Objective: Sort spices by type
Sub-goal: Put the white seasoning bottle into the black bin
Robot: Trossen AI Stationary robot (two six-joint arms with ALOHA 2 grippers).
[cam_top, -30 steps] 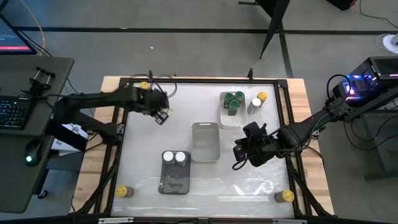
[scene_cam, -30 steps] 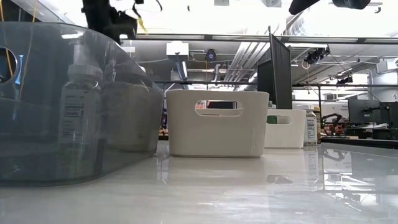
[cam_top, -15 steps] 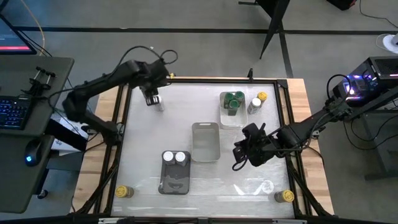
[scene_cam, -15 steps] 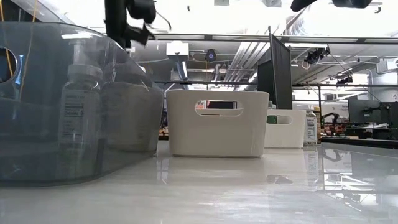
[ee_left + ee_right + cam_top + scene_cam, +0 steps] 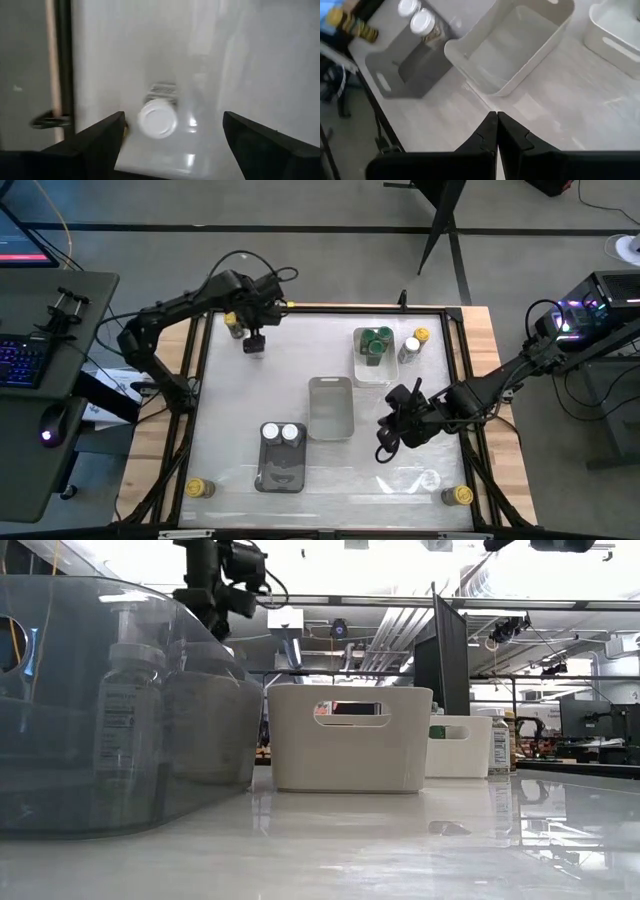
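My left gripper (image 5: pixel 253 345) hangs open near the table's far left corner. In the left wrist view a white-lidded spice jar (image 5: pixel 157 117) stands on the table below it, between the two spread fingers (image 5: pixel 95 145) and untouched. A yellow-lidded jar (image 5: pixel 233 321) stands just beside it, toward the far left corner. My right gripper (image 5: pixel 385 435) is shut and empty, right of the middle tray. Two white-lidded jars (image 5: pixel 281 433) sit in the grey tray (image 5: pixel 282 472). Green-lidded jars (image 5: pixel 376 340) sit in the far white tray (image 5: pixel 370 370).
An empty pale tray (image 5: pixel 330 420) stands mid-table. A yellow-lidded jar (image 5: pixel 420 336) and a white one (image 5: pixel 408 351) stand right of the far tray. More yellow-lidded jars stand at the near left corner (image 5: pixel 198 488) and near right corner (image 5: pixel 460 495). A black frame rims the table.
My left gripper has swung from nearer the middle of the table toward the far left corner and has opened there; the white-lidded jar stands on the table beneath it. My right arm has shifted slightly.
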